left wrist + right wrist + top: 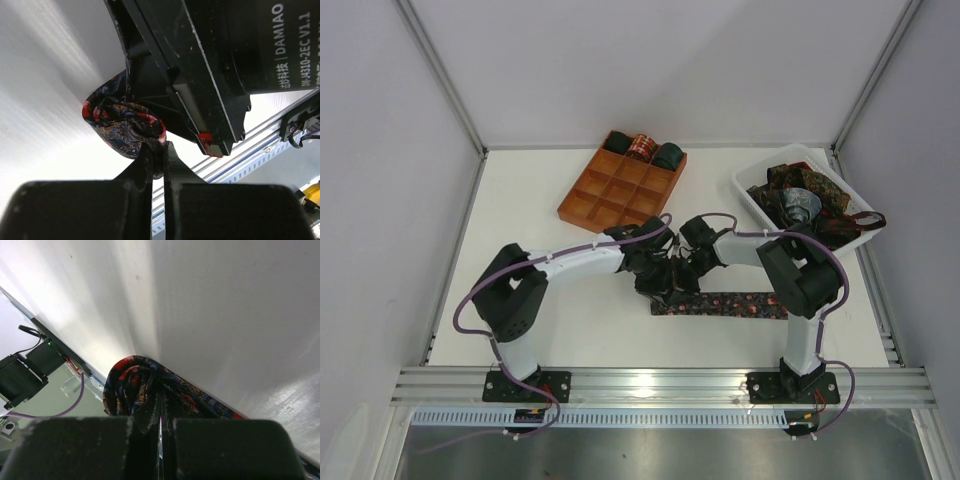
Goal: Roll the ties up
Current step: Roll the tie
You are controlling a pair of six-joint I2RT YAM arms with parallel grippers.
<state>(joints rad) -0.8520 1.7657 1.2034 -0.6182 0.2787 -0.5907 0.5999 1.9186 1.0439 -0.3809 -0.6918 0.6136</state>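
The overhead view was bright, even and sharp, with only faint, soft shadows on the white surface [520, 300]. Both wrist views were harsher: the surface glared almost blank white in broad streaks, the near jaws were blurred, underexposed black masses, and the tie [122, 125] showed clear detail.

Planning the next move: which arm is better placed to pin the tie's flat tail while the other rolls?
Right, probably: the tie's unrolled tail runs toward the right arm's base. Both the left gripper and right gripper are shut on the coil, so it must release first.
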